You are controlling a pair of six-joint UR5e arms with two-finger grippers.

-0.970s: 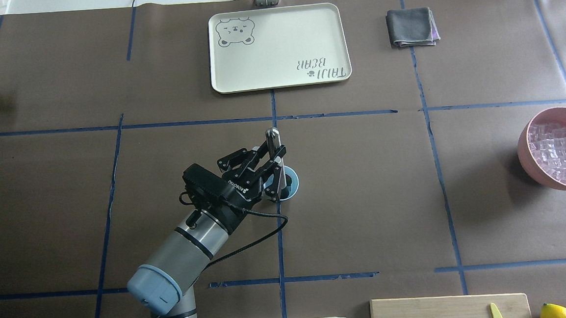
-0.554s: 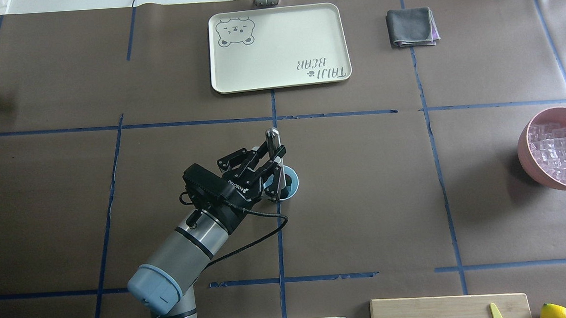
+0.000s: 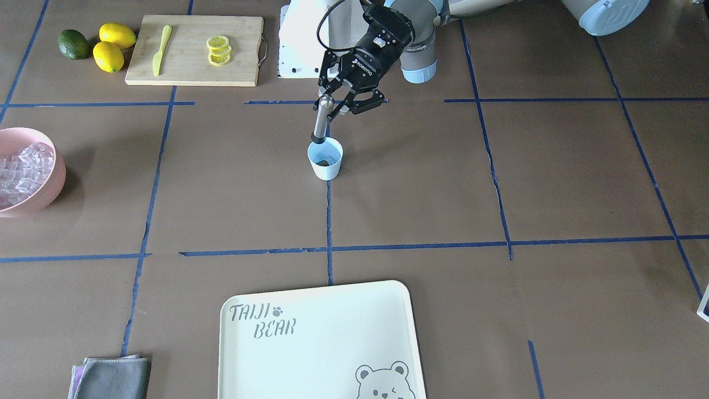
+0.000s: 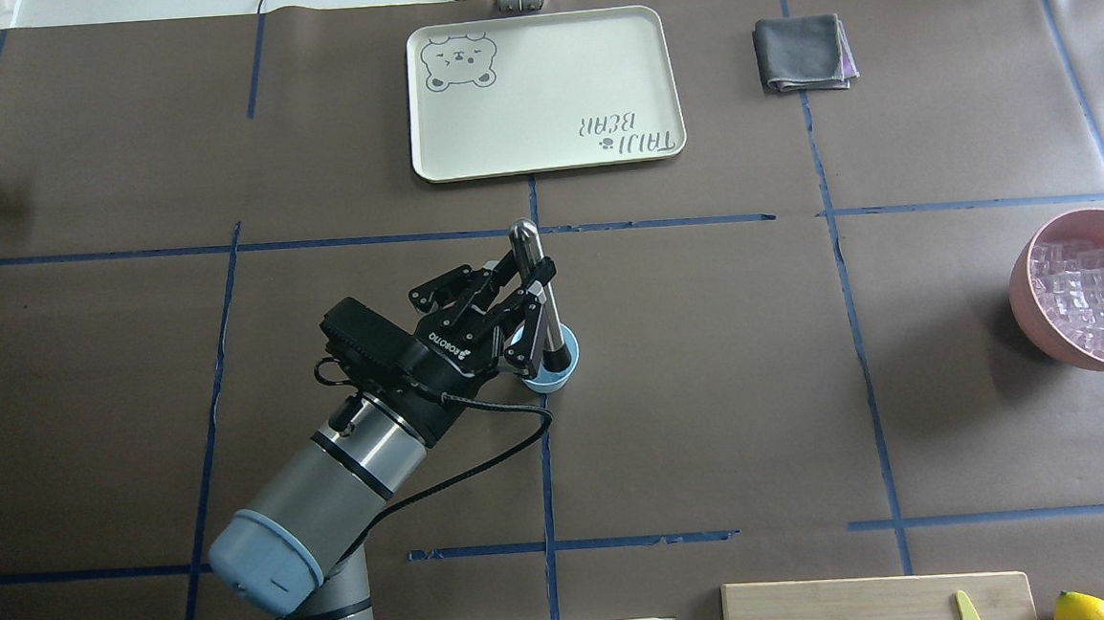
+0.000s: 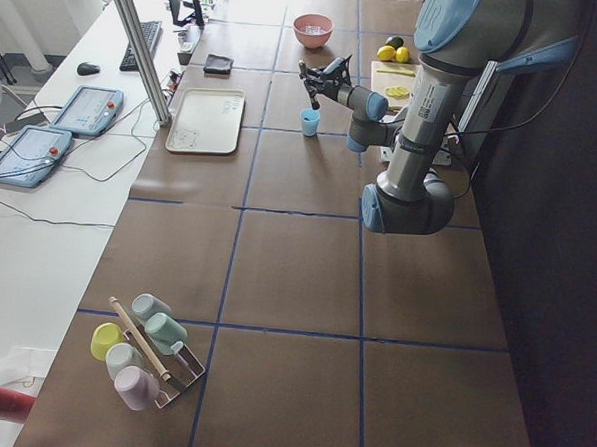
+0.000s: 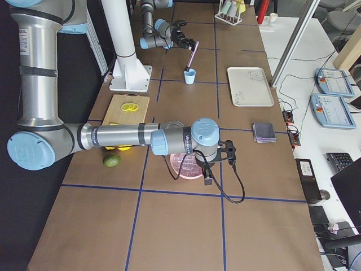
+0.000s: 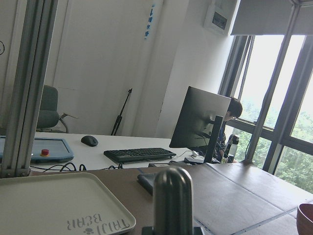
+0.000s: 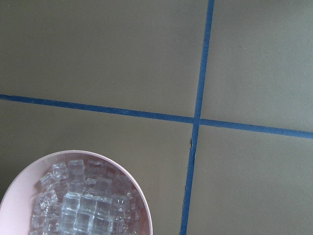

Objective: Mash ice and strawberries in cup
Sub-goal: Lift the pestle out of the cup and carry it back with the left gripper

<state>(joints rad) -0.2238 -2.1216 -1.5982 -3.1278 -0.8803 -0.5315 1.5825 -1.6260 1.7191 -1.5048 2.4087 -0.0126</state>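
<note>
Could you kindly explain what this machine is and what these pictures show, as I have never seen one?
It is a robot with two arms at a brown table. One camera faces it, one looks over its shoulders, two watch from the table's ends, and one rides on each wrist. The left arm has its jaws closed on a metal masher, its tip at the mouth of a small blue cup. The right arm hangs above a pink bowl of ice cubes; its jaws are open. Also there: a bear tray, a grey cloth, a cutting board with lemon slices.
</note>
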